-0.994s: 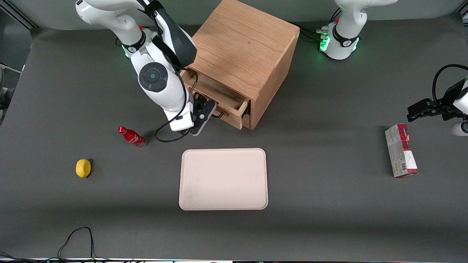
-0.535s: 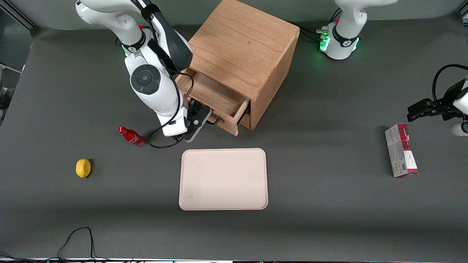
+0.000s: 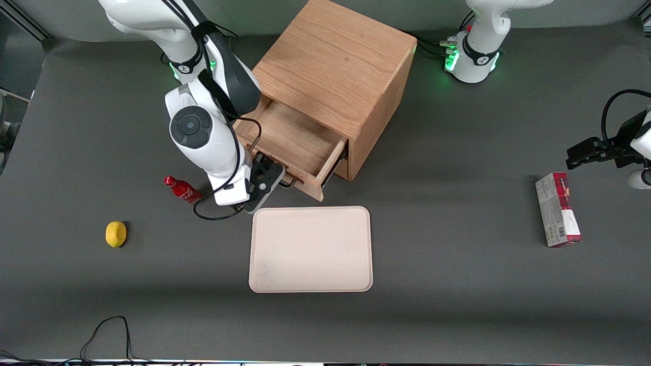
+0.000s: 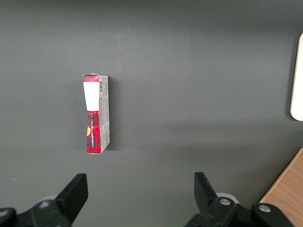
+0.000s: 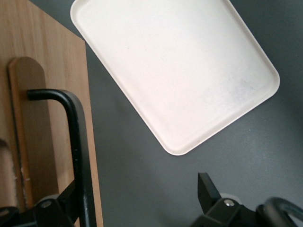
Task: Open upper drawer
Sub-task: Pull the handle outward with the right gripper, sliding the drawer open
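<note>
The oak cabinet [image 3: 335, 66] stands at the back of the table. Its upper drawer [image 3: 292, 137] is pulled well out, and its shallow wooden box is empty. My right gripper [image 3: 274, 179] is at the drawer's front, just farther from the front camera than the tray. In the right wrist view the drawer front [image 5: 42, 118] and its black wire handle [image 5: 78, 142] are close up. The gripper [image 5: 139, 201] is open. One finger lies against the handle and the other finger [image 5: 206, 187] stands well apart over the dark table. The bottom drawer is hidden under the upper one.
A beige tray [image 3: 310, 249] lies just nearer the front camera than the drawer and shows in the right wrist view [image 5: 175, 71]. A red bottle [image 3: 183, 189] and a lemon [image 3: 116, 234] lie toward the working arm's end. A red-and-white box [image 3: 557, 208] lies toward the parked arm's end and shows in the left wrist view [image 4: 97, 113].
The upper drawer has slid farther out of the cabinet toward the tray. My gripper has moved the same way with the handle.
</note>
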Robot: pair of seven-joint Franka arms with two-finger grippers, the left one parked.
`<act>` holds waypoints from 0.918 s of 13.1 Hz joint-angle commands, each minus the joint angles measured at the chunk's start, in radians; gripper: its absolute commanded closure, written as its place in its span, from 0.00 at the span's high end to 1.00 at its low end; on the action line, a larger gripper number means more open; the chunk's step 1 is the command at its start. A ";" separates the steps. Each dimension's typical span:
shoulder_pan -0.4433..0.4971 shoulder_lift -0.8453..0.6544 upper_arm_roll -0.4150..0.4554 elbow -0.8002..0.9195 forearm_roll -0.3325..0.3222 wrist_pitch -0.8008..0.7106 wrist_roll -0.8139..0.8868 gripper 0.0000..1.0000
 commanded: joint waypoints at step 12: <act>-0.110 0.087 0.000 0.147 -0.007 -0.026 -0.019 1.00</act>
